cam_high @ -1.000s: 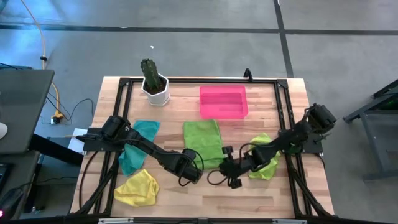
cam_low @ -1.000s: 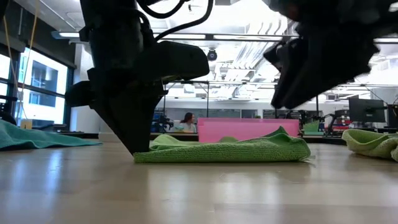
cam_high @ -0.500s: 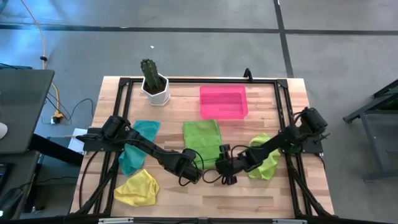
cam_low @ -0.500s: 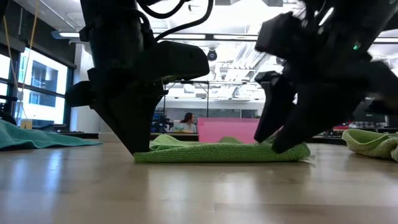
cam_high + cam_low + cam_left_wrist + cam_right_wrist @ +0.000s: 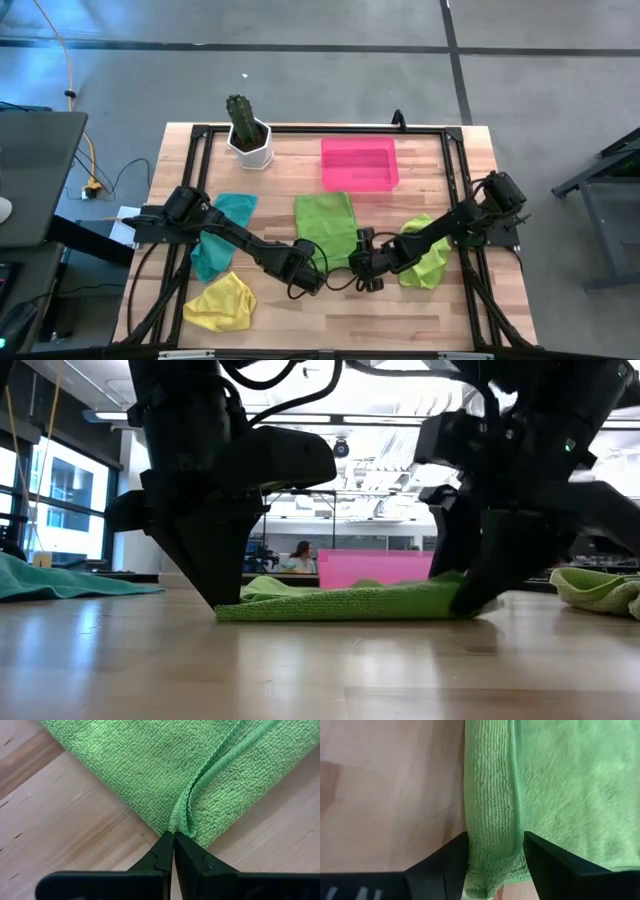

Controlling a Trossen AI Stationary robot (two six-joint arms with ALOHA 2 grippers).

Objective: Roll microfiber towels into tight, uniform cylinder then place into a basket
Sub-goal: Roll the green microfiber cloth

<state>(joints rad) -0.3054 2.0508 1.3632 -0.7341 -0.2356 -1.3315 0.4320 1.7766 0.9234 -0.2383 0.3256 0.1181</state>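
Note:
A lime green towel (image 5: 326, 225) lies flat in the middle of the table. My left gripper (image 5: 309, 274) is shut at its near left corner (image 5: 181, 822). My right gripper (image 5: 363, 262) is open at its near right corner (image 5: 492, 845), with a strip of the towel's edge between the fingers. A second lime green towel (image 5: 426, 251) lies crumpled at the right. A teal towel (image 5: 220, 232) and a yellow towel (image 5: 222, 302) lie at the left. The pink basket (image 5: 358, 164) stands at the far side. My left gripper pinches the towel's near left corner, where the hem puckers into a small fold (image 5: 180, 824), at the very tips of its shut fingers. The fingers slant down from the near side. The towel lies on the table (image 5: 340, 603). My right gripper stands down over the towel's near right corner, one finger (image 5: 451, 851) off the edge and the other (image 5: 540, 851) on the cloth. The edge strip (image 5: 490, 820) fills the gap between them and runs along the fingers. The towel lies on the table.
A white pot with a cactus (image 5: 248, 138) stands at the far left. A black metal frame (image 5: 330, 128) runs round the table. Bare wood lies near the front edge (image 5: 330, 320). A person sits in the room beyond the table (image 5: 300, 555).
My right gripper has come down and gone toward the table's left, onto the near right corner of the flat green towel. My left gripper has stayed at the near left corner. The towel has kept its place.

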